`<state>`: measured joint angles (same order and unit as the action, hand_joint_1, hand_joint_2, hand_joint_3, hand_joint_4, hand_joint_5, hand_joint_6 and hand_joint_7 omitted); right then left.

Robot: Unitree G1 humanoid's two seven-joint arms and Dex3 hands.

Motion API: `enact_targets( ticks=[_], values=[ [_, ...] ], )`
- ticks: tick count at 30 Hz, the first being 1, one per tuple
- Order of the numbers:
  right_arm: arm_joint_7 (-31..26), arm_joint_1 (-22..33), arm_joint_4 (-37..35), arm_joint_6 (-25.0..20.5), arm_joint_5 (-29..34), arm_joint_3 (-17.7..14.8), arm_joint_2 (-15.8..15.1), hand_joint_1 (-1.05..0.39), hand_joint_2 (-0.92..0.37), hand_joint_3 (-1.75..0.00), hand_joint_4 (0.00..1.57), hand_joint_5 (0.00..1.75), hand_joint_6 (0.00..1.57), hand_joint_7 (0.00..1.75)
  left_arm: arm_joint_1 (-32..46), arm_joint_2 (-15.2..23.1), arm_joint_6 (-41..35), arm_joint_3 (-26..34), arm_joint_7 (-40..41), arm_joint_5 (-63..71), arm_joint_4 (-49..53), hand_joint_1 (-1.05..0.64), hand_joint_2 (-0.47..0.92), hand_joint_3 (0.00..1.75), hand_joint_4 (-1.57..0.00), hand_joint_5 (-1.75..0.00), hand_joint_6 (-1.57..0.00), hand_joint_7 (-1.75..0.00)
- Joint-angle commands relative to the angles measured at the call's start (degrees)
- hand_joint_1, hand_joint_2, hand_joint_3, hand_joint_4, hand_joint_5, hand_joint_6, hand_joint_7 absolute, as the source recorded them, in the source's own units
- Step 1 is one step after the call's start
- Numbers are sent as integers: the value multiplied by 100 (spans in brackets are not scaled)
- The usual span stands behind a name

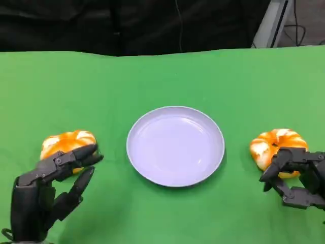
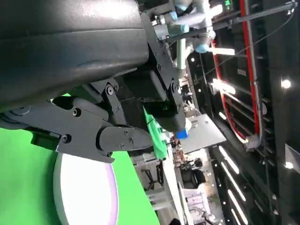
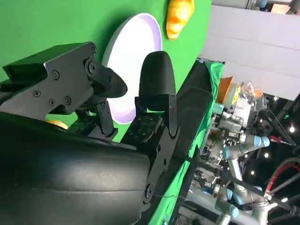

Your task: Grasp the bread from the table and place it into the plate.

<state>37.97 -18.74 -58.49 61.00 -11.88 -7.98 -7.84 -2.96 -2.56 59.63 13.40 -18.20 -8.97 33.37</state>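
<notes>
A round orange-and-white bread [image 1: 66,144] lies on the green cloth left of the pale lilac plate [image 1: 175,145]. My left hand [image 1: 51,188] is just in front of it, fingers apart, the upper ones reaching over its near edge; nothing is held. A second bread [image 1: 277,145] lies right of the plate. My right hand [image 1: 299,175] sits at its near side, fingers mostly closed and holding nothing. In the right wrist view, past the right hand [image 3: 117,103], lie the plate [image 3: 131,51] and the far bread [image 3: 179,16]. The left wrist view shows the left hand's fingers [image 2: 108,136] above the plate [image 2: 84,192].
The green cloth [image 1: 162,76] covers the whole table up to its far edge, with a dark backdrop behind. The plate holds nothing. Lab equipment and robot arms stand beyond the table in the wrist views.
</notes>
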Motion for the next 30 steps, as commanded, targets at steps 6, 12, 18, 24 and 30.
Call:
enact_targets(
  ticks=[6,12,18,24,30],
  values=[
    [59,-49,-43,-2,-105,-77,-92,9,-64,-96,86,144,90,106,-28,245,201,-3,593,403,132,-33,92,24,-79,-14,-75,0],
    [89,-37,-30,7,-123,-83,-91,9,-63,-97,86,144,91,105,45,335,172,100,1263,1152,10,-49,92,20,-74,-3,-64,0],
    [147,-18,-14,-29,-175,-95,-81,10,-65,-95,85,143,91,103,116,423,111,86,1763,1539,-109,-54,92,19,-72,-1,-62,0],
    [194,-9,-18,-33,-208,-99,-97,9,-66,-93,85,144,91,103,228,503,46,84,2410,2305,-305,-57,92,17,-62,0,-54,0],
    [114,7,-11,-71,-133,-97,-138,8,-66,-92,85,144,91,104,296,742,-146,76,3695,3970,-498,-55,92,14,-49,0,-46,0]
  ],
)
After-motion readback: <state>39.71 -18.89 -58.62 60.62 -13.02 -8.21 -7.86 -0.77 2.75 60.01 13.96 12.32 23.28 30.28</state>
